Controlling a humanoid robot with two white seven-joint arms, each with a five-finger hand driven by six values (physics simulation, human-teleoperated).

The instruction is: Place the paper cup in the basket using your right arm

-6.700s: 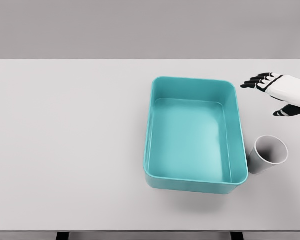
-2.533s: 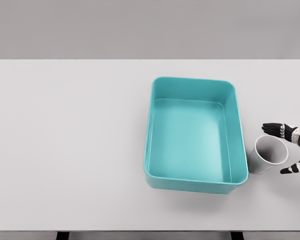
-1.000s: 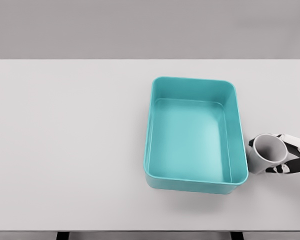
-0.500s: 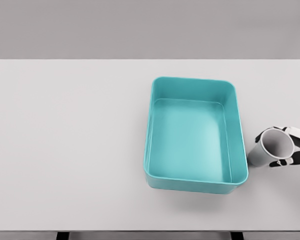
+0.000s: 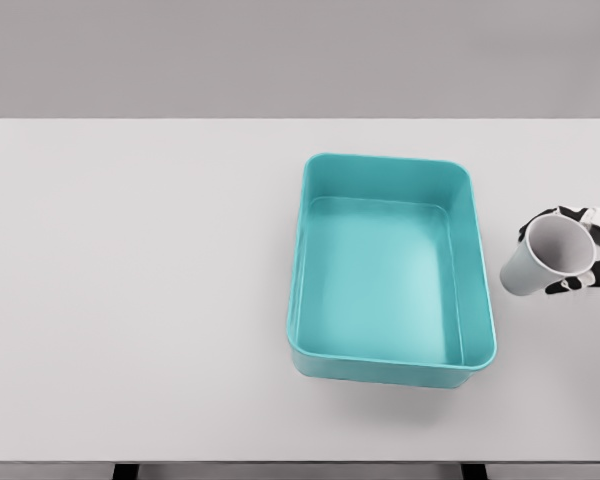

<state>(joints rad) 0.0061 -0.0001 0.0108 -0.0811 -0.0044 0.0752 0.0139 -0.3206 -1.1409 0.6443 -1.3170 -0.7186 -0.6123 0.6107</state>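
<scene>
while the near part of the light grey table (image 5: 130, 330) lies bare, the teal basket (image 5: 298, 300) sits right of the middle, a rounded rectangular tub with its long sides running from near to far. its open top shows a smooth, lighter teal floor, and its near right corner comes closest to the table's front edge. a faint shadow falls on the table just in front of that near wall.

to the right of the basket, the paper cup (image 5: 540, 258) is gripped by the right hand (image 5: 590, 258), whose white arm enters from the right edge of the picture. the cup is tilted, with its open mouth turned toward the right and upward and its narrower base pointing down and to the left, toward the basket's right wall. the cup is outside the basket, just beside that wall, with a thin strip of table showing between them. whether its base touches the table cannot be told.

the hand's dark fingers (image 5: 536, 222) wrap over the far side of the cup's rim, and 1 dark digit shows on the near side below the rim, so the hand is clamped on the cup. most of the palm is hidden behind the cup and cut off by the picture's edge.

beyond the table's far edge there is only a plain grey backdrop.
</scene>
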